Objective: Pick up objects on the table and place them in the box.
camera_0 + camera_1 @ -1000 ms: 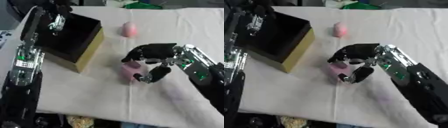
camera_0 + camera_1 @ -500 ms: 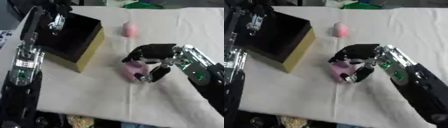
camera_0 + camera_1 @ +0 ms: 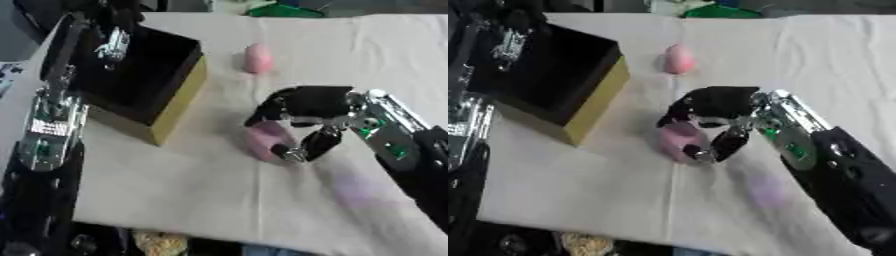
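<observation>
The step in hand looks like the grasp itself: the right hand (image 3: 302,117) is curled over a pink object (image 3: 264,141) on the white cloth (image 3: 201,190), fingers arched above it and the thumb coming in from below, so the object sits pinched inside the hand's curve while apparently resting on the cloth. The next move would call for a lift clear of the cloth, then a carry to the hand's left and away from the robot, high enough to clear the box wall before letting go. The right forearm comes in from the lower right, wrist bent so the palm faces down and leftward. Beyond the hand lies a second pink object (image 3: 257,57), well apart from it. Left of the hand and farther back stands the box (image 3: 175,105), black inside with yellow sides. The left hand (image 3: 111,42) is over the box's far edge; whether its fingers are curled I cannot tell.
</observation>
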